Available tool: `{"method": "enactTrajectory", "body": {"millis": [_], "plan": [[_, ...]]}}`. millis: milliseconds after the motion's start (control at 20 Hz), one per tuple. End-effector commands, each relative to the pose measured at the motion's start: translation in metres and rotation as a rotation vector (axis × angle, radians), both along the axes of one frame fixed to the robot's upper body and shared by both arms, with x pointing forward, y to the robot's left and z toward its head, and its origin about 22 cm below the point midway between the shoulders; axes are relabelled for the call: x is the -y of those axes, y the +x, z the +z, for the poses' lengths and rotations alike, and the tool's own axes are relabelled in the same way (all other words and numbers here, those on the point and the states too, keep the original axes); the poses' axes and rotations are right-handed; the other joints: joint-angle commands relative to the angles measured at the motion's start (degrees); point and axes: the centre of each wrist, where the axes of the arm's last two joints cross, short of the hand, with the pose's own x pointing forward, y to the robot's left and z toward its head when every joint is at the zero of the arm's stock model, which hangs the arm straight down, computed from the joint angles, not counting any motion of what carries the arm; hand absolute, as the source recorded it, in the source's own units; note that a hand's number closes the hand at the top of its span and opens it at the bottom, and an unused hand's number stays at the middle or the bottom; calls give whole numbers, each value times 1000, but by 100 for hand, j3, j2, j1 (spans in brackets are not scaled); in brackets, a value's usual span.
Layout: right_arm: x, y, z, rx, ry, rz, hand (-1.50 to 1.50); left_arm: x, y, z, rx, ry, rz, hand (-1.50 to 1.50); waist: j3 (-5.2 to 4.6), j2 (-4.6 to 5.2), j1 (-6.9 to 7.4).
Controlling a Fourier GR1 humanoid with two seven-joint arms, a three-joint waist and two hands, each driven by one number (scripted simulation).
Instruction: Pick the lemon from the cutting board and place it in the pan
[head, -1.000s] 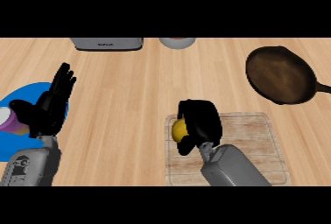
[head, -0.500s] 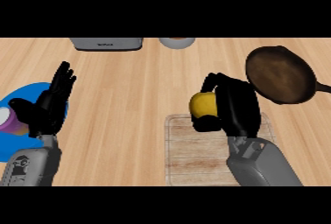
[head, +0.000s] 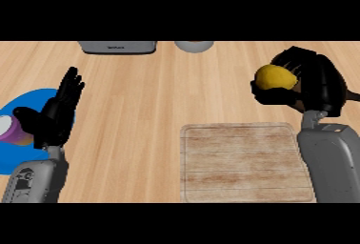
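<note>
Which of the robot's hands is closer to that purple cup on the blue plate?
The left. The left hand rests open, fingers up, right beside the purple cup on the blue plate. The right hand is far across the counter, its fingers curled round the lemon.

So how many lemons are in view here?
1. The lemon is held in the right hand, up at the view's right over the pan, which is mostly hidden. The cutting board holds none; the hand could hide another.
</note>
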Motion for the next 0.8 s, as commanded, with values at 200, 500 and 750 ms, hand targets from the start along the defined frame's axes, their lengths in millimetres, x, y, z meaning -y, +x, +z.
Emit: {"method": "enactTrajectory", "body": {"millis": [200, 500, 750], "plan": [[126, 37, -19, 22, -70, -151, 150, 17, 0, 2, 7, 5, -22, 0, 8, 36, 112], [173, 51, -41, 5, -214, -239, 150, 11, 3, -10, 7, -5, -28, 0, 10, 100, 229], [196, 54, -56, 17, -164, -278, 150, 21, 9, 7, 17, -4, -57, 0, 28, 148, 357]]}}
